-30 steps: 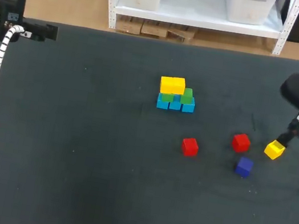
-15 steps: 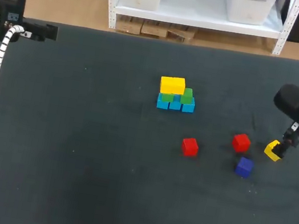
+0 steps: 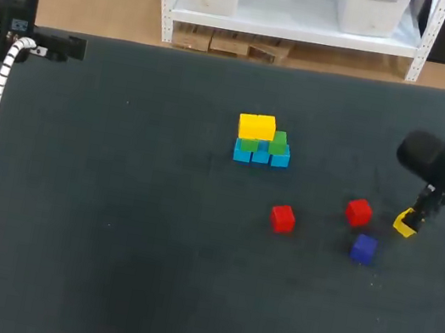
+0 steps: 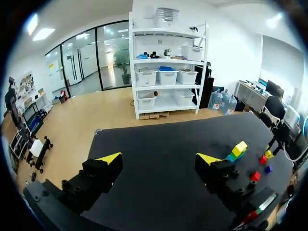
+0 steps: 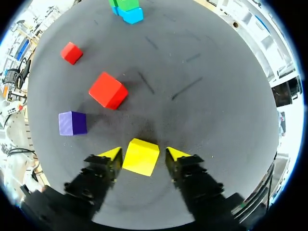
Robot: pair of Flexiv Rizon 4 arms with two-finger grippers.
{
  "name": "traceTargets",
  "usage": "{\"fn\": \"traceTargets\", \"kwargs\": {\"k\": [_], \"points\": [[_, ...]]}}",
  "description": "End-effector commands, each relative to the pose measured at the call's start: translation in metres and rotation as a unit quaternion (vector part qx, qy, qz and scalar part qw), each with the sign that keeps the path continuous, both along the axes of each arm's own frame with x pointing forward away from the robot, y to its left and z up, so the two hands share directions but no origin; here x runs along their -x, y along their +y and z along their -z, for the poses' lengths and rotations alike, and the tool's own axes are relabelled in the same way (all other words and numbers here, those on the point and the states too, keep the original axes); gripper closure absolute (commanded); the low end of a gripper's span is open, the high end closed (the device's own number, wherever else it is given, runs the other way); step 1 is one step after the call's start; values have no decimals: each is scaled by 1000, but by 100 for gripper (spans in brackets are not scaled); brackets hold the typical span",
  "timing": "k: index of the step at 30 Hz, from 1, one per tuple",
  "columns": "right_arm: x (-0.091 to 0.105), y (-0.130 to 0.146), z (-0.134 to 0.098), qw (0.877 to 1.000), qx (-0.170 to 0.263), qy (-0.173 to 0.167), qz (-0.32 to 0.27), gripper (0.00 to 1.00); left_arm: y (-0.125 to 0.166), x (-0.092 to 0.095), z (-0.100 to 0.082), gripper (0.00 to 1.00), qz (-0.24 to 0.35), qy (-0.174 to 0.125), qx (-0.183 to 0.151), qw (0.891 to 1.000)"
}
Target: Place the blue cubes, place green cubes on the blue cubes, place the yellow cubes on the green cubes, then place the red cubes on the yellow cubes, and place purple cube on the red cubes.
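We see a dark, matte table [image 3: 106,241] filling most of the head view, with faint streaks [image 5: 185,89] scuffed into its surface ahead of the right tool [image 3: 413,219]. Just above the frame's centre stands the stack: a row of light blue cubes [image 3: 261,155] on the table, green cubes [image 3: 279,141] on them, and yellow cubes [image 3: 256,126] topping the left part. To its lower right lie a red cube [image 3: 283,218] nearer the centre and a second red cube [image 3: 358,212] further right, with a purple cube [image 3: 363,247] just below that one. Near the right edge, the right tool stands down over a loose yellow cube [image 3: 405,223], fingers spread to either side of it, with a sliver of gap on one side. The left arm [image 3: 0,7] sits in the upper left. The left tool [image 4: 159,159] is spread wide, holding nothing, high above the table.
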State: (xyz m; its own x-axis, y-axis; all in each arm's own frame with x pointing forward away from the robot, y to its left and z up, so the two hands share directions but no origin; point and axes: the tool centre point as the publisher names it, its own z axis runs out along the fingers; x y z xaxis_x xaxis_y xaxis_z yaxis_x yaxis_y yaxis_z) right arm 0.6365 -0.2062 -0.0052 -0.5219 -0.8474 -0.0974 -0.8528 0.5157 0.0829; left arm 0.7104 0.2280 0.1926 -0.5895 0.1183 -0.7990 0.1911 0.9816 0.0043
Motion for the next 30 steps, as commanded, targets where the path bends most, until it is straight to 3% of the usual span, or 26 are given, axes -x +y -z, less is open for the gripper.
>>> {"fn": "traceTargets", "kwargs": {"k": [1,8,11,19,25,30], "points": [[2,0,-15,1000,8,-7,-27,100,0,0,0,0,0,-1,1,1000],[0,5,-44,994,20,-31,-107,100,0,0,0,0,0,-1,1,1000],[-4,14,-59,986,22,-61,-156,100,0,0,0,0,0,-1,1,1000],[-34,49,-92,965,-24,-116,-233,100,0,0,0,0,0,-1,1,1000],[-48,86,-97,952,-40,-127,-276,100,0,0,0,0,0,-1,1,1000],[-68,114,-97,948,-41,-121,-291,100,0,0,0,0,0,-1,1,1000]]}}
